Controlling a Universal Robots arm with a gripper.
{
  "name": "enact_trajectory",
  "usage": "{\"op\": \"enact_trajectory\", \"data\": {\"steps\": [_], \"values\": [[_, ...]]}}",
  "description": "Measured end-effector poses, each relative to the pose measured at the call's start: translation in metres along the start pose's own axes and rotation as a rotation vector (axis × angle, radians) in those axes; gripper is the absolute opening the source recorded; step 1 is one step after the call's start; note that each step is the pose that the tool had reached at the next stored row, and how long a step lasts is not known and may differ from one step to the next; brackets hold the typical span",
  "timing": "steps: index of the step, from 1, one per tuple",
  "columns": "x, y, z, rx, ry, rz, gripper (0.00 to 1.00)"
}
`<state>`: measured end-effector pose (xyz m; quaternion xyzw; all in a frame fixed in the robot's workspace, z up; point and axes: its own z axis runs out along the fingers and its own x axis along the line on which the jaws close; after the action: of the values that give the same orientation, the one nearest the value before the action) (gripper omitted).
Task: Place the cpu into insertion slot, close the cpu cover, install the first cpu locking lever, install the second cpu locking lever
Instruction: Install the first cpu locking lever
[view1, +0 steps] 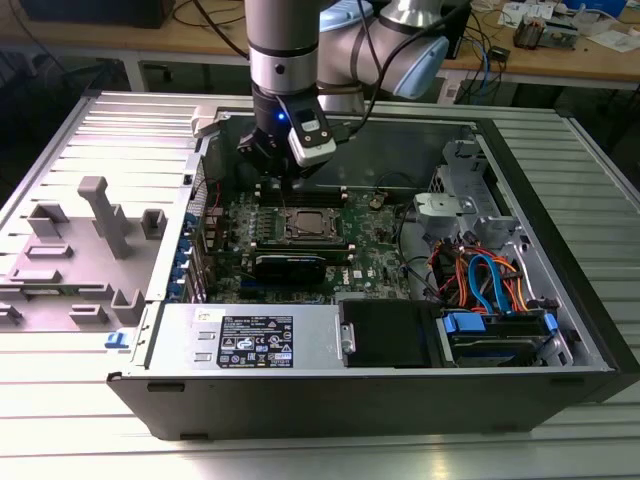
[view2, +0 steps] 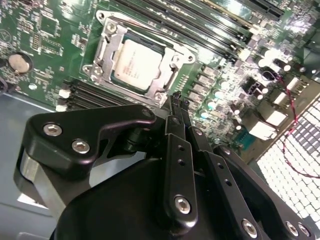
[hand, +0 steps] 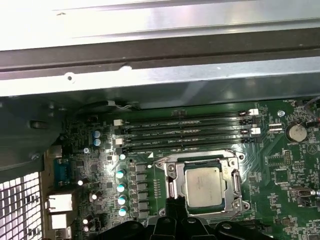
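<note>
Open computer case (view1: 300, 400) lying on its side on a ribbed metal table (view1: 90, 450), motherboard (view1: 375, 258) facing up. Got the cpu (view2: 136, 64) sitting flat in the insertion slot (hand: 180, 190), roughly mid-board in the exterior view, just far of the black expansion card (view1: 290, 266). Looks like the cpu cover (view2: 102, 50) is down over it (silver frame all round the chip, grey top showing through the cut-out). Thin wire levers (hand: 200, 157) running along the frame's edges, but can't tell whether hooked or loose.

Arm's gripper (view2: 178, 102) hanging low over the board just beside the far side of the socket, above the long memory slots (hand: 185, 135) in the exterior view. Fingers (view2: 181, 150) pinched narrow, tips together, nothing between them. Tips right next to one corner of the cover in the second wrist view; touching or not, hard to say.

Coin battery (hand: 296, 131) a little way off from the socket on the board. Grey plastic fixtures (view1: 100, 215) out on the table at the exterior view's left, beside the case.
</note>
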<state>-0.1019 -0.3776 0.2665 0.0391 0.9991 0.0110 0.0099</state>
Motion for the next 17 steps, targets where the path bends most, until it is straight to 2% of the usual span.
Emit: {"op": "enact_trajectory", "data": {"steps": [4, 8, 13, 17], "values": [[0.0072, -0.0006, -0.0001, -0.0003, 0.0002, -0.012, 0.11], [0.0097, -0.0007, 0.0001, -0.001, 0.001, -0.044, 0.11], [0.0111, -0.0008, 0.0011, -0.0021, 0.0025, -0.111, 0.11], [0.0178, 0.0004, 0.0017, -0.0024, 0.003, -0.127, 0.11]]}}
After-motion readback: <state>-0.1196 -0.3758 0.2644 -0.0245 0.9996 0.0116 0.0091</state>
